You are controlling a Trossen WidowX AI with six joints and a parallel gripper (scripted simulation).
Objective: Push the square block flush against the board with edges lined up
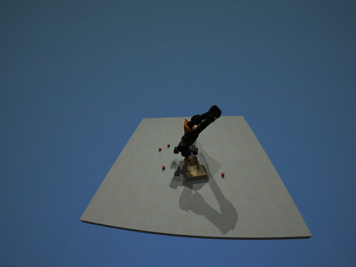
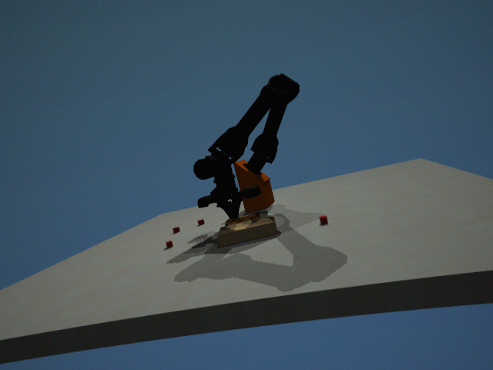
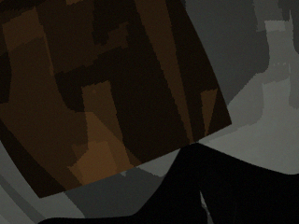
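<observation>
The square block (image 1: pixel 192 161) (image 3: pixel 61 93) is brown and lies flat under patchy shadow. The tan board (image 1: pixel 196 173) (image 2: pixel 249 233) lies on its near side in the top view. The block's near side looks against the board's far side there, and their left edges look nearly in line; I cannot tell if a thin gap or slight offset remains. My gripper (image 1: pixel 186 156) (image 2: pixel 233 218) (image 3: pixel 190 152) is shut and empty. Its tips are low at the block's far edge, close to a corner, touching or nearly touching it. Shadow blurs the seam between block and board.
Small red cubes stand on the table (image 1: pixel 138 201) (image 2: pixel 397 247): several left of the parts and one cube (image 1: pixel 222 174) (image 2: pixel 323 220) to their right. The arm's orange base (image 2: pixel 256 195) stands behind the block. Arm shadows fall across the parts.
</observation>
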